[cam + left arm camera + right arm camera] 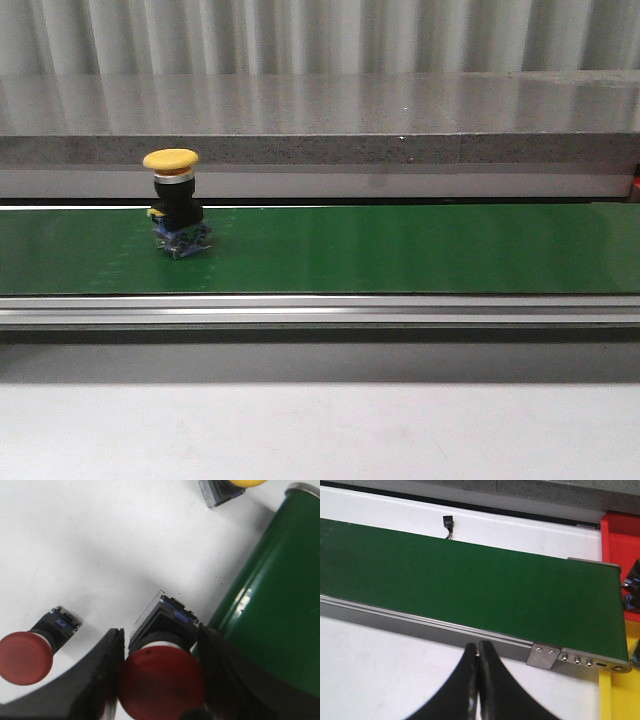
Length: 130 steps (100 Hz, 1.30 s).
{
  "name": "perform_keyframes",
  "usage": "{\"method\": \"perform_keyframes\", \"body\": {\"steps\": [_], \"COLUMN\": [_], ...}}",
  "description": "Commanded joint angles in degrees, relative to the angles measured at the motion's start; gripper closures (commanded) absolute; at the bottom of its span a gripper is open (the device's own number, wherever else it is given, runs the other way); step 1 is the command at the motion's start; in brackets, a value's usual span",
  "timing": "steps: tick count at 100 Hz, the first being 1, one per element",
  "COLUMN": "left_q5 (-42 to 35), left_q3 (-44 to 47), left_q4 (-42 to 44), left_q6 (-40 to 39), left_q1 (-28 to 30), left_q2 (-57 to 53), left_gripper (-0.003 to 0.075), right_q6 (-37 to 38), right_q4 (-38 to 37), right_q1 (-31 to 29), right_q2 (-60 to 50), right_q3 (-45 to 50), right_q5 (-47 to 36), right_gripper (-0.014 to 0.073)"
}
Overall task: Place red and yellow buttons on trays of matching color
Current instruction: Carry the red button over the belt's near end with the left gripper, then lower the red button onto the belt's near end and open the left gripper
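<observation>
In the left wrist view, my left gripper is shut on a red button; both black fingers press against its red cap, and its black base points at the white table. A second red button lies on the table beside it. The base of a yellow button shows further off. Another yellow button stands upright on the green belt at the left in the front view. My right gripper is shut and empty, just short of the belt's rail. The red tray and yellow tray sit past the belt's end.
The green belt's roller end is right next to the left gripper. A metal rail and bracket edge the belt. Dark button bases lie in the red tray. A grey stone ledge runs behind the belt.
</observation>
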Motion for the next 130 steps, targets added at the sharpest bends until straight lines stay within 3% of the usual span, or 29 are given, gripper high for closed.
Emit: {"method": "perform_keyframes", "body": {"steps": [1, 35, 60, 70, 82, 93, 121, 130], "left_q5": [-0.2, -0.4, 0.7, 0.5, -0.5, -1.1, -7.6, -10.2], "left_q3": [-1.5, -1.6, -1.6, -1.6, -1.7, -2.0, -2.6, -2.2], "left_q4": [-0.3, -0.4, -0.4, -1.9, -5.0, -6.6, -8.3, -8.3], "left_q6": [1.1, 1.2, 1.2, 2.7, 3.8, 4.3, 8.2, 8.2], "left_q1": [-2.1, -12.1, -13.1, -13.1, -13.1, -13.2, -18.1, -20.7], "left_q2": [-5.1, -5.6, -2.7, -2.3, -2.3, -2.4, -8.2, -11.1], "left_gripper": [0.0625, 0.0625, 0.0615, 0.0519, 0.0293, 0.0202, 0.0211, 0.0284], "right_q6": [-0.3, -0.3, -0.3, -0.3, -0.3, -0.3, -0.3, -0.3], "right_q4": [0.2, 0.2, 0.2, 0.2, 0.2, 0.2, 0.2, 0.2], "right_q1": [0.1, 0.1, 0.1, 0.1, 0.1, 0.1, 0.1, 0.1], "right_q2": [0.4, 0.4, 0.4, 0.4, 0.4, 0.4, 0.4, 0.4], "right_q3": [-1.4, -1.4, -1.4, -1.4, -1.4, -1.4, -1.4, -1.4], "right_q5": [-3.6, -3.6, -3.6, -3.6, -3.6, -3.6, -3.6, -3.6], "right_gripper": [0.066, 0.066, 0.066, 0.066, 0.066, 0.066, 0.066, 0.066]}}
